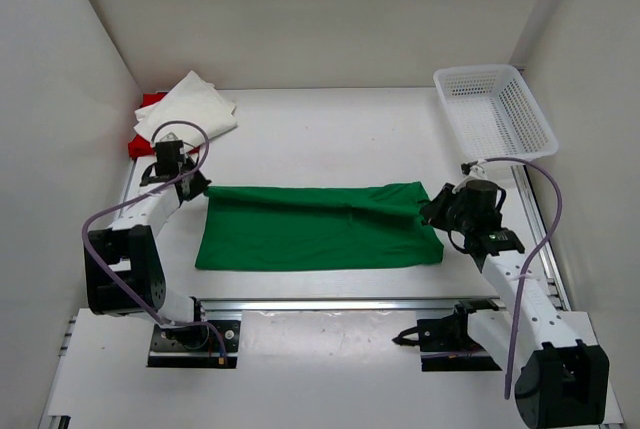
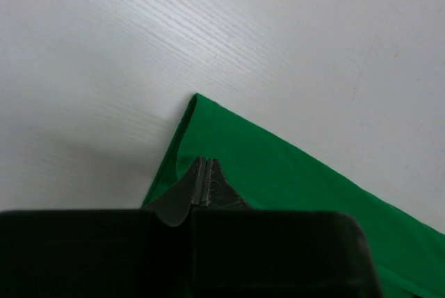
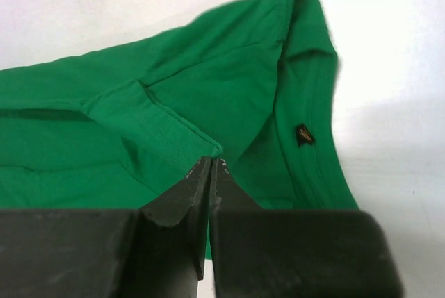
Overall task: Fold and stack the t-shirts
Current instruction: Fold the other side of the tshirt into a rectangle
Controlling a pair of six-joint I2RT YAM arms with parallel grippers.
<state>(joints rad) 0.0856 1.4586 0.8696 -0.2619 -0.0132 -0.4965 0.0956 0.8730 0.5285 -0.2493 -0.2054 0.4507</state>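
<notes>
One red t-shirt (image 1: 148, 101) peeks from under white t-shirt (image 1: 195, 107); left fingers (image 2: 181, 197), right fingers (image 3: 185, 191) closed.

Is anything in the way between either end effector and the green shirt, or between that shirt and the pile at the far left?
Nothing visible. The left end effector and right end effector are both closed right at the green t-shirt; bare table lies between it and the white t-shirt on the red t-shirt.
</notes>
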